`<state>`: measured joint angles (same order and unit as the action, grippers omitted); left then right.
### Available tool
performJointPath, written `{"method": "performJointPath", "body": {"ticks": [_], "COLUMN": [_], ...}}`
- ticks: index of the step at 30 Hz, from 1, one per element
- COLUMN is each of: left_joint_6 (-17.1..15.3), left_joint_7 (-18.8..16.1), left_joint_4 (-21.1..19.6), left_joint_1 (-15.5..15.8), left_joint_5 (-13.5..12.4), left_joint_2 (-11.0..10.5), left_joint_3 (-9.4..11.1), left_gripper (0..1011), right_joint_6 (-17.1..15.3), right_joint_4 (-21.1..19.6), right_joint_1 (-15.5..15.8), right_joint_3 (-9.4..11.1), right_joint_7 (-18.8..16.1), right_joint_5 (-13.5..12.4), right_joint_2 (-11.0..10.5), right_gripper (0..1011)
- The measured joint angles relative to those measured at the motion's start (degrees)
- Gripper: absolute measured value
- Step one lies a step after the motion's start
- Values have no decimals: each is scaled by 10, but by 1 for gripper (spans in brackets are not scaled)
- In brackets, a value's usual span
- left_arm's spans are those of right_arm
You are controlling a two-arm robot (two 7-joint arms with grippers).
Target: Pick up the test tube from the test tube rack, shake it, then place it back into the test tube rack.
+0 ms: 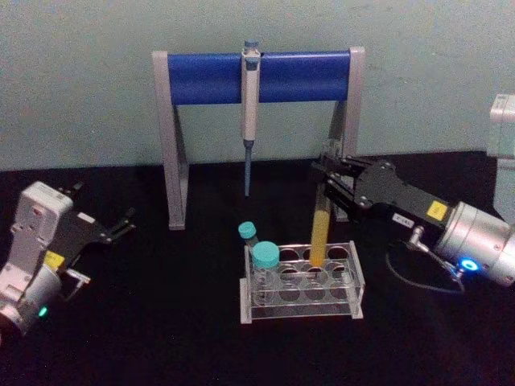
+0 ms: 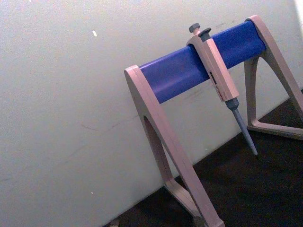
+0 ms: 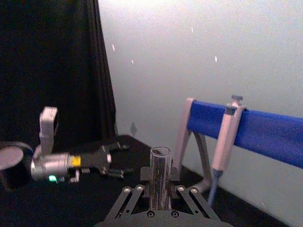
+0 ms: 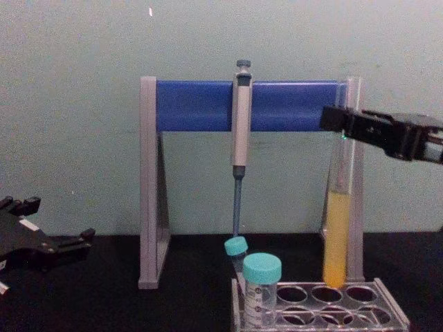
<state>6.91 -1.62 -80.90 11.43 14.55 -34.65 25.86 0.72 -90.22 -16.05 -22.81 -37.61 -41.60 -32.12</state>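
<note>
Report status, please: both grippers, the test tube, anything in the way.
Right gripper shut on test tube near its top. Tube upright, bottom at back-row hole of test tube rack. Left gripper open, parked left. Teal-capped tubes at rack's left end, apart.

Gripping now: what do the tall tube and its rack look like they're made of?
The test tube, held near its top by the right gripper: clear, glossy, probably glass; yellow-orange liquid shows through its wall. The test tube rack: clear rigid sheet, likely plastic; the black table shows through it.
</note>
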Motion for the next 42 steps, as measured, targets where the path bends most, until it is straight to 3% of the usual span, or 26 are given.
{"method": "performJointPath", "body": {"ticks": [4,9,23,42], "left_joint_6": [0,0,0,0], "left_joint_7": [0,0,0,0], "left_joint_4": [0,0,0,0], "left_joint_1": [0,0,0,0], "left_joint_5": [0,0,0,0], "left_joint_2": [0,0,0,0], "left_joint_3": [0,0,0,0], "left_gripper": [1001,1001,1001,1001], "right_joint_6": [-3,-1,29,35], "right_joint_4": [-16,-20,9,13], "right_joint_1": [7,12,5,0], "right_joint_3": [-1,6,18,13], "right_joint_7": [21,43,54,40], "right_joint_5": [20,34,30,36], "right_joint_2": [-22,-30,13,20], "right_gripper": [233,233,233,233]}}
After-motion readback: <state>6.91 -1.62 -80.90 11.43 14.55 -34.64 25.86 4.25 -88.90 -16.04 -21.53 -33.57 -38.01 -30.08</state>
